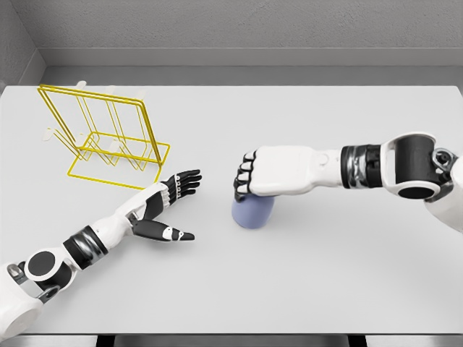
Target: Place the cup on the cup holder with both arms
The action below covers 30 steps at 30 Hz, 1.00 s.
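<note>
White table, grey walls, yellow wire cup holder, blue cup

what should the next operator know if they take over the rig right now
Right hand: over the top of the cup, fingers curled down around its upper part; it looks like a grasp from above.
Left hand: open, palm turned inward, fingers spread, holding nothing, between the cup holder and the cup.
Cup: bluish, on the table near the middle, apparently still resting on the surface.
Cup holder: yellow wire rack at the far left of the table, nothing on it.
Done: right hand is on the cup.
Left: lift it, probably pass it to the left hand, then set it on the cup holder.
</note>
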### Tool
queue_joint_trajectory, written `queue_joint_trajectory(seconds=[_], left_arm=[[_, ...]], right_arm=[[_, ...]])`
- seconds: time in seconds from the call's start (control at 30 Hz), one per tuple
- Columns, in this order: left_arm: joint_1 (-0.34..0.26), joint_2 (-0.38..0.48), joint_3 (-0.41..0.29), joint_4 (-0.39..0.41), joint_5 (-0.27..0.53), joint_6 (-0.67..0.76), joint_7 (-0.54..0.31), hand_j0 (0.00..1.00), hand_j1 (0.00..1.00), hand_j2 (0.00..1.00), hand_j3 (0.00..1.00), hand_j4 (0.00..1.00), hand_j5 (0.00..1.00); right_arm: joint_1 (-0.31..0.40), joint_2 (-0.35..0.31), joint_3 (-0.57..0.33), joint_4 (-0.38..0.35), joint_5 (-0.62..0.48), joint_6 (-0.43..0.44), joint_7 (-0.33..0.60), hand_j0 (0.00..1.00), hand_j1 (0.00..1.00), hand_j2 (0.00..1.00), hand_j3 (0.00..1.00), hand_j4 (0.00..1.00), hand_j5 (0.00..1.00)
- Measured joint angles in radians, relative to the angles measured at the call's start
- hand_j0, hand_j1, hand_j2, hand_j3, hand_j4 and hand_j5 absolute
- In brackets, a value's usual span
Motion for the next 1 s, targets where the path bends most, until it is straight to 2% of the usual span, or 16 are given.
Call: queue_joint_trajectory(seconds=[0.33, 0.37, 0.43, 0.47, 0.77, 0.9, 1.0], left_arm=[[0.000, -0.005, 0.000, 0.001, 0.000, 0.000, 0.000, 1.00, 1.00, 1.00, 1.00, 1.00, 1.00], [0.000, -0.005, 0.000, 0.001, 0.000, 0.000, 0.000, 1.00, 1.00, 1.00, 1.00, 1.00, 1.00], [0.000, -0.005, 0.001, 0.001, 0.000, 0.000, 0.000, 1.00, 1.00, 1.00, 1.00, 1.00, 1.00], [0.000, -0.005, 0.001, 0.002, 0.000, 0.000, 0.000, 1.00, 1.00, 1.00, 1.00, 1.00, 1.00], [0.002, -0.005, 0.001, 0.002, 0.000, 0.000, 0.000, 1.00, 1.00, 1.00, 1.00, 1.00, 1.00], [0.002, -0.005, 0.002, 0.002, 0.000, 0.000, 0.000, 1.00, 1.00, 1.00, 1.00, 1.00, 1.00], [0.000, -0.006, 0.002, 0.002, 0.000, 0.000, 0.000, 1.00, 1.00, 1.00, 1.00, 1.00, 1.00]], right_arm=[[0.002, 0.060, 0.012, 0.000, 0.014, 0.000, 0.023, 0.63, 0.63, 0.63, 0.63, 0.63, 0.63], [0.002, 0.062, 0.013, 0.000, 0.018, 0.000, 0.023, 0.69, 0.69, 0.69, 0.69, 0.69, 0.69], [0.002, 0.063, 0.017, 0.000, 0.025, 0.000, 0.023, 0.93, 0.93, 0.93, 0.93, 0.93, 0.93], [0.003, 0.063, 0.018, 0.000, 0.026, 0.000, 0.023, 0.99, 0.99, 0.99, 0.99, 0.99, 0.99], [0.005, 0.050, 0.013, 0.000, 0.030, 0.000, 0.023, 1.00, 1.00, 1.00, 1.00, 1.00, 1.00], [0.003, 0.031, -0.030, 0.000, 0.025, 0.000, 0.019, 1.00, 1.00, 1.00, 1.00, 1.00, 1.00], [0.005, 0.008, -0.099, 0.000, -0.014, 0.000, 0.014, 1.00, 1.00, 1.00, 1.00, 1.00, 1.00]])
